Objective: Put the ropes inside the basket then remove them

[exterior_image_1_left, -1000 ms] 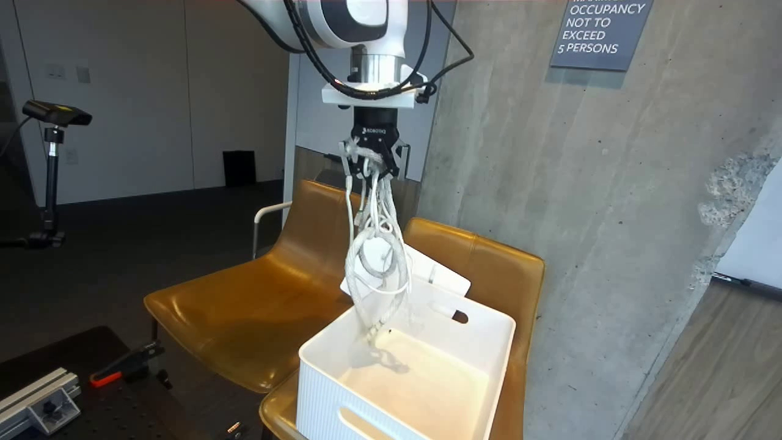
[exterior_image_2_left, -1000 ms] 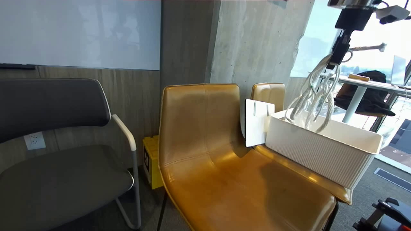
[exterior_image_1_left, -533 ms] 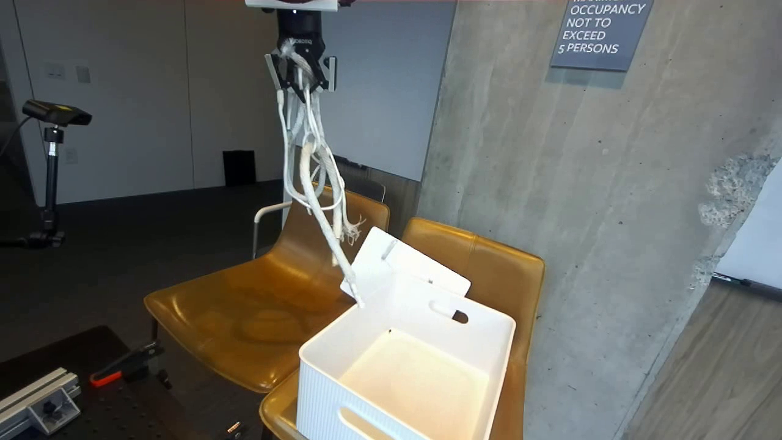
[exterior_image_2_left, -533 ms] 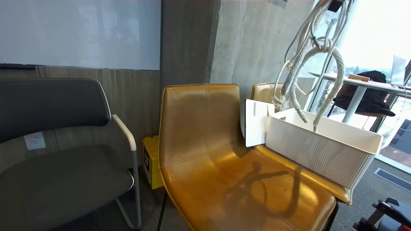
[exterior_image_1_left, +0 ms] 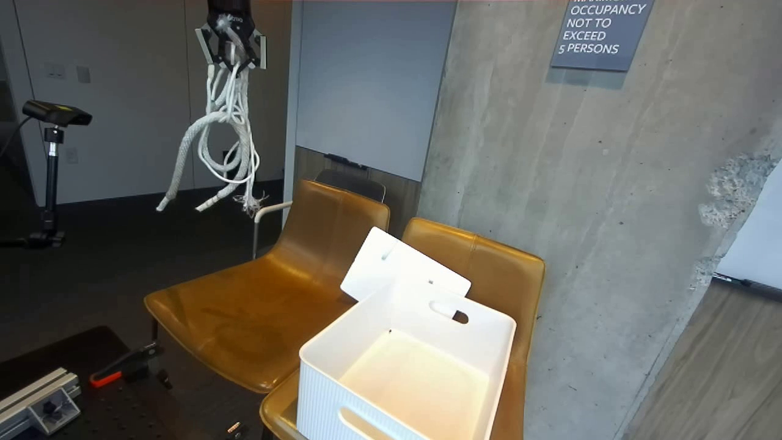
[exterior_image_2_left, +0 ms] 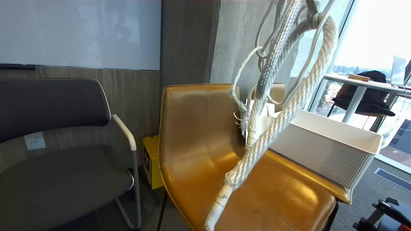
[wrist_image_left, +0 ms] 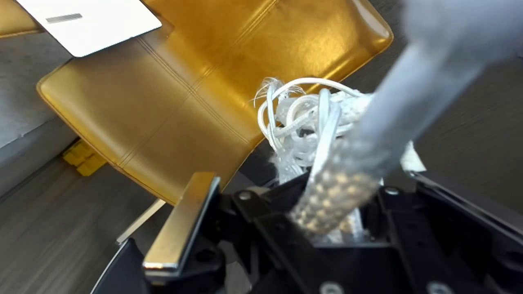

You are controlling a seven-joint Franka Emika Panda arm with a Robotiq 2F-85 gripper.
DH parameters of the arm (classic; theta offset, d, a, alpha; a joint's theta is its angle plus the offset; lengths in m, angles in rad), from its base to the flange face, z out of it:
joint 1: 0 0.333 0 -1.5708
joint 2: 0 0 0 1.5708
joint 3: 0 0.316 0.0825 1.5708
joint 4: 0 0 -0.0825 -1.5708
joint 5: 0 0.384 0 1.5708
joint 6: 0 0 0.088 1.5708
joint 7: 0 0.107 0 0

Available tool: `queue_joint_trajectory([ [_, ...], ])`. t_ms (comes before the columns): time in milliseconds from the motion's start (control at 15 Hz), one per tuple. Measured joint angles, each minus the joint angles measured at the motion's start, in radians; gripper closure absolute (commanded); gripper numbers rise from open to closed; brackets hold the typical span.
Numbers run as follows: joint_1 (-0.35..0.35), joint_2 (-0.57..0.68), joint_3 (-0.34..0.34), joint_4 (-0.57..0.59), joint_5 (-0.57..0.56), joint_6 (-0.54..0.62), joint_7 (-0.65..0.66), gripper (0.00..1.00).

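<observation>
My gripper (exterior_image_1_left: 236,65) is high at the upper left in an exterior view, shut on a bundle of white ropes (exterior_image_1_left: 242,131). The ropes hang below it in loops with loose ends, clear of the basket. In an exterior view the thick rope (exterior_image_2_left: 297,99) hangs close to the camera, and the gripper is out of view above. In the wrist view a blurred thick rope (wrist_image_left: 388,110) crosses in front of the gripper and thin white cords (wrist_image_left: 327,122) hang beyond; the fingertips are mostly hidden. The white basket (exterior_image_1_left: 427,379) stands on a chair, with no rope in it; its ribbed side (exterior_image_2_left: 321,150) also shows.
A tan chair (exterior_image_1_left: 244,318) stands beside the basket's chair. A white panel (exterior_image_1_left: 397,263) leans behind the basket. A dark chair (exterior_image_2_left: 64,179) and a yellow box (exterior_image_2_left: 153,163) are farther off. A camera on a stand (exterior_image_1_left: 56,113) and a concrete wall (exterior_image_1_left: 586,232) flank the scene.
My gripper has risen and moved away from the basket, toward the left in an exterior view. The ropes came up out of the basket with it and now swing beyond it.
</observation>
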Motion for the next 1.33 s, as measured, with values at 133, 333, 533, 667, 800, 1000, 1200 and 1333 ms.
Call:
queue_joint_trajectory([
  [133,0.005,0.031,0.003,0.010,0.000,0.000,-0.003,1.00],
  [333,0.003,0.068,0.003,0.027,0.000,0.000,-0.012,1.00],
  [533,-0.008,0.092,-0.002,0.030,0.000,0.000,-0.016,1.00],
  [667,-0.027,0.105,-0.014,0.028,-0.001,0.000,-0.027,1.00],
  [800,-0.059,0.118,-0.036,0.023,-0.002,0.002,-0.056,1.00],
  [1000,-0.114,0.137,-0.065,0.023,-0.001,0.003,-0.102,0.68],
  [1200,-0.132,0.141,-0.067,0.020,0.003,0.002,-0.130,0.45],
  [1333,-0.120,0.136,-0.054,0.008,0.009,0.002,-0.132,0.33],
])
